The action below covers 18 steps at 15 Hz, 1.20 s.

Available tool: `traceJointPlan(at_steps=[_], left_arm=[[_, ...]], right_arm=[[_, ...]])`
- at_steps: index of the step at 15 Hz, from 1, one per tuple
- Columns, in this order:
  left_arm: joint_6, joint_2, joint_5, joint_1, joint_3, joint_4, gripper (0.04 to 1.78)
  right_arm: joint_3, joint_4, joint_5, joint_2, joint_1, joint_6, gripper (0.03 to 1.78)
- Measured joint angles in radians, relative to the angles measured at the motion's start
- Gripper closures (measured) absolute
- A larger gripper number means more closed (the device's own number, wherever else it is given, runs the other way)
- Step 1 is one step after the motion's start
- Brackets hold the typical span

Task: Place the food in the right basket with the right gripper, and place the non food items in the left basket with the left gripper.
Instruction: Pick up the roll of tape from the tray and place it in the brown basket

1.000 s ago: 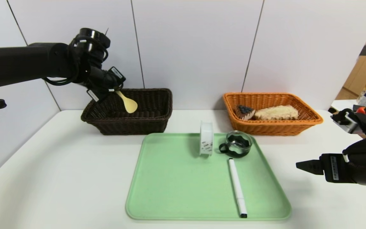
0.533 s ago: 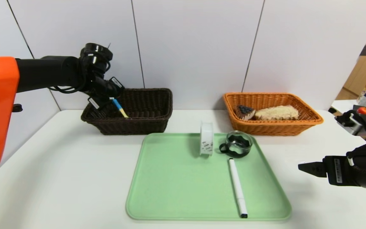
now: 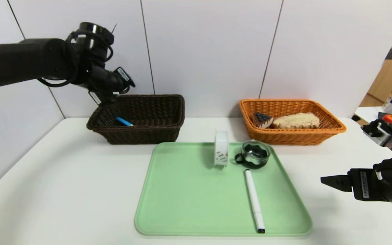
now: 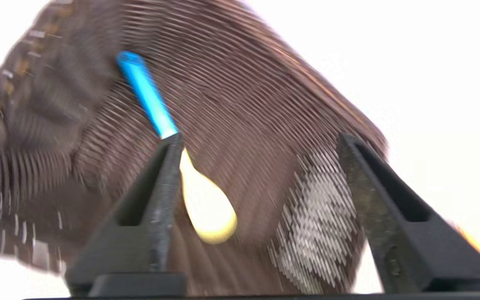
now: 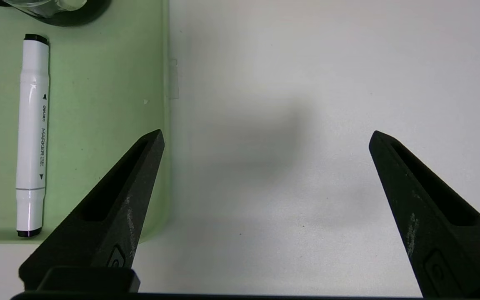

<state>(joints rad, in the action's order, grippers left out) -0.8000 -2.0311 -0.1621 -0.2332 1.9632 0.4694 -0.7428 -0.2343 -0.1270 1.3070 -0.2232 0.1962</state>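
The spoon (image 4: pixel 173 162), with a blue handle and a pale yellow bowl, lay loose on the floor of the dark brown basket (image 3: pixel 168 112), below the left gripper (image 4: pixel 261 143). In the left wrist view its bowl showed in the gap just inside one of the jaws, and its handle ran on beyond that jaw's tip. The jaws stood apart and held nothing. In the head view only the blue handle (image 3: pixel 124 121) could be seen, near the basket's left end, with the left gripper (image 3: pixel 109 98) hanging above that end's rim.

The right gripper (image 5: pixel 265 137) hovered low over the bare white surface (image 3: pixel 63 177), its jaws wide apart and empty. One jaw hung over the right edge of the green tray (image 5: pixel 98 83); the other was well out over the surface. The white marker (image 5: pixel 33 133) lay on the tray outside that nearer jaw, lengthwise beside it. In the head view the right gripper (image 3: pixel 332 181) sat to the right of the tray (image 3: pixel 189 204), pointing toward it.

Farther up the tray, beyond the marker's (image 3: pixel 254 200) far end, stood a small glass cup (image 3: pixel 255 153) with a dark handle, and just beside it a roll of white tape (image 3: pixel 221 148) set on edge. The orange basket (image 3: pixel 328 127) stood behind the tray's right corner and held a slice of dark cake (image 3: pixel 262 119) and a pale, crumbly bread (image 3: pixel 296 120), touching each other.
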Motion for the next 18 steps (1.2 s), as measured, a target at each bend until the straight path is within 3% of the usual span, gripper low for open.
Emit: traceJointPlan(at_steps=[4,10,14,18], left_arm=[[0.117,0.164,0.017,-0.17,-0.026,0.053,0.35],[0.16,0.33,0.116,-0.516,-0.245,0.059,0.23],[0.177,0.263,0.011,-0.605,-0.205,0.107,0.18],[0.236,0.115,-0.046,-0.639,-0.013,0.252,0.15]], right_arm=[[0.005,0.001,0.001,-0.001,0.0,-0.001,0.11],[0.0,0.003,0.001,-0.005,-0.007,0.008,0.11],[0.001,0.003,0.003,-0.009,-0.009,0.022,0.11],[0.003,0.004,0.005,-0.009,-0.008,0.027,0.11]])
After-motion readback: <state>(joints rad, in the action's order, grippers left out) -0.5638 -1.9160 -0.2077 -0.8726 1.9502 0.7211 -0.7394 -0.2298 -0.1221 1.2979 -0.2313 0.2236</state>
